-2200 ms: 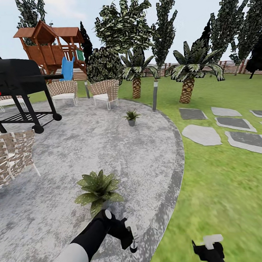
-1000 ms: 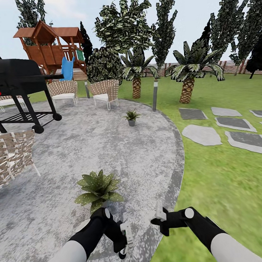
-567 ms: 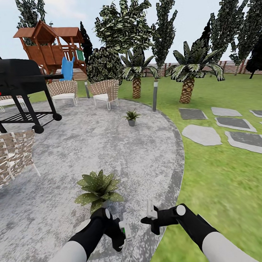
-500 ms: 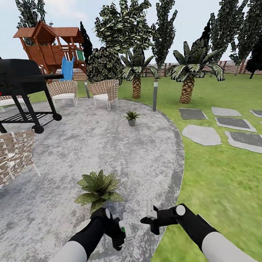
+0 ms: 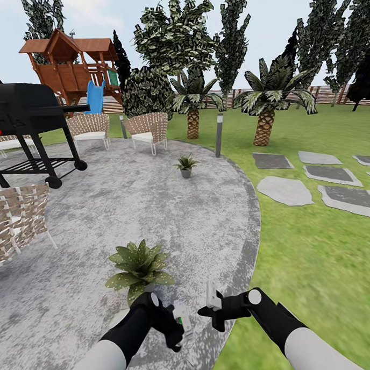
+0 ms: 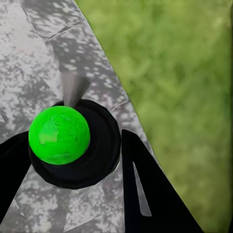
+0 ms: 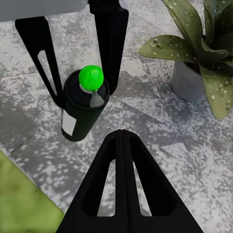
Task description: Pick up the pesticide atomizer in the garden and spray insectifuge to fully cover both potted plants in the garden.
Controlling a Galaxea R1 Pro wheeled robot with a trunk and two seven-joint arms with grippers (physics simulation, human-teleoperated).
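Fingers of your left gripper point(image 5: 180, 328) sit one on each side of the pesticide atomizer point(image 7: 83, 104), closed in on its dark body so the bottle hangs upright beside the near potted plant point(image 5: 139, 268); judging from the right wrist view, that grip leaves the green cap point(image 6: 59, 134) bare on top, probably so it can be pressed; your right gripper point(image 5: 213, 306) has its two fingers brought flat together with nothing between them, and it hovers just beside the atomizer, on the side away from the near potted plant, which reads as a pressing tool lined up for that cap; you hold the bottle close to the near potted plant because that rosette looks like the first target; the far potted plant point(image 5: 186, 164) stands well beyond the near one on the patio point(image 5: 154, 218), towards the wicker chairs point(image 5: 147, 130), so it will want a drive later.

Hard to make out: in the head view the atomizer is a speck of green and white against your left gripper, and its nozzle direction cannot be told; the left wrist view gives the cap and shoulder from above, with the body and white label out of sight; the near potted plant's grey pot point(image 7: 187, 81) is cut off by its own leaves; no spray is visible on either plant.
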